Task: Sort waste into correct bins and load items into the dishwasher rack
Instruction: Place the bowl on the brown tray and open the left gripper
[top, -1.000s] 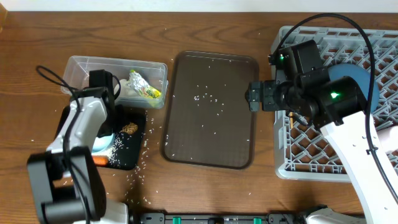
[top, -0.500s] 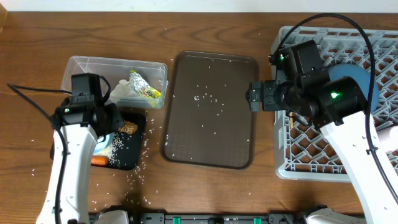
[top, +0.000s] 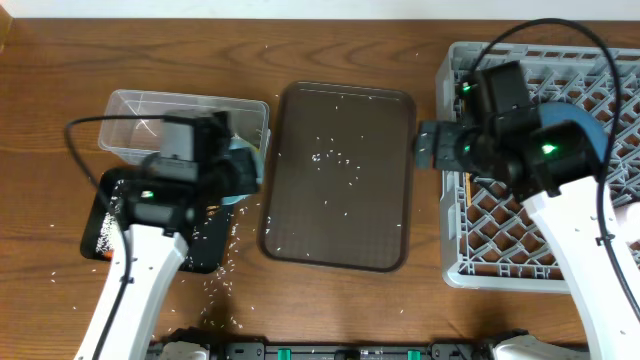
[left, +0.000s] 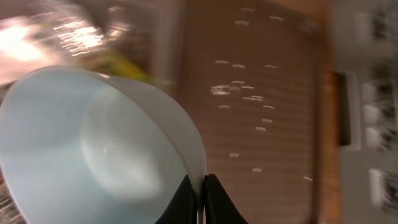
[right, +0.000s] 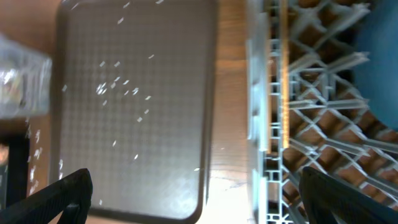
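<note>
Below, we see wooden table (top: 60, 60) strewn with rice grains (top: 236, 232), left gripper (left: 200, 193) pinched on white bowl (left: 93, 155), right gripper (right: 199, 190) spread wide, empty.

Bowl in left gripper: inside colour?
White, faintly blue-tinted; bowl shows best in left wrist view.

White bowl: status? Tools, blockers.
Left tool shut on white bowl rim, bowl tilted by the clear tub. Right tool open, empty, at left edge of dishwasher rack. Serving tray lies between bowl and rack.
</note>
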